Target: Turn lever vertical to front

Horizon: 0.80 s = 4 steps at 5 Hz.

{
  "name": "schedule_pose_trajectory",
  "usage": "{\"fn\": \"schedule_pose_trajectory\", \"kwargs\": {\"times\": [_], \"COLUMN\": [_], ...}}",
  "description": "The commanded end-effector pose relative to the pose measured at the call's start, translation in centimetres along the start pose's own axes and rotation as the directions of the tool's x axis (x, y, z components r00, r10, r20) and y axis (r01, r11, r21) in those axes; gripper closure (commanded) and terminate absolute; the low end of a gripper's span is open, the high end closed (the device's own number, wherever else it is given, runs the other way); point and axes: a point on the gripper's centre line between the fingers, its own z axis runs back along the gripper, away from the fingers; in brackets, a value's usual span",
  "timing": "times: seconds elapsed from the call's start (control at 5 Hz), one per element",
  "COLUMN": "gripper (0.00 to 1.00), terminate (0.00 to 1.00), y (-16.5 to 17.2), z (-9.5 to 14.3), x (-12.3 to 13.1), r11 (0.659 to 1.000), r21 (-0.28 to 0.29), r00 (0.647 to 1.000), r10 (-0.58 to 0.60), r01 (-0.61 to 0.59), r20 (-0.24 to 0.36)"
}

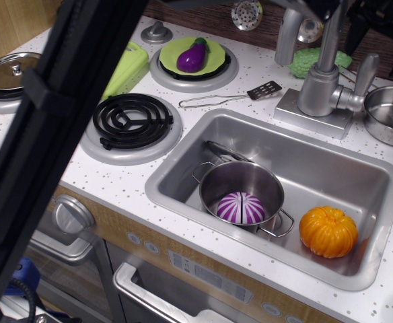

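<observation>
The lever (366, 71) is a short silver paddle with a rounded tip. It stands upright on a stub at the right side of the faucet body (317, 91). The tall curved spout (287, 30) rises to the left of it. My gripper (379, 37) is a black shape at the top right, above and just behind the lever and partly cut off by the frame edge. Its two dark fingers (355, 30) are spread apart with nothing between them, clear of the lever.
A sink (183, 195) holds a steel pot (245, 185) with a purple-striped toy (240, 207), and an orange pumpkin (328, 231). A steel bowl (390, 114) sits right of the faucet. A spatula (250, 94), burners (130, 121) and an eggplant (192, 55) lie to the left. My dark arm (55, 134) blocks the left foreground.
</observation>
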Motion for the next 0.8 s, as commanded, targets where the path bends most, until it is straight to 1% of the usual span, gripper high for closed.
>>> {"fn": "schedule_pose_trajectory", "kwargs": {"times": [0.0, 0.2, 0.4, 0.6], "gripper": [0.00, 0.00, 0.00, 1.00], "terminate": [0.00, 0.00, 0.00, 0.00], "y": [0.8, 1.1, 1.3, 0.6], "z": [1.4, 0.4, -0.2, -0.2], "x": [2.2, 3.0, 3.0, 2.8], "r11": [0.999, 0.999, 0.998, 0.997], "r21": [-0.033, -0.053, -0.067, -0.074], "r00": [0.997, 0.996, 0.996, 0.996], "r10": [0.015, 0.005, 0.000, 0.035], "r01": [-0.012, 0.000, 0.006, -0.029], "r20": [0.081, 0.094, 0.090, 0.080]}}
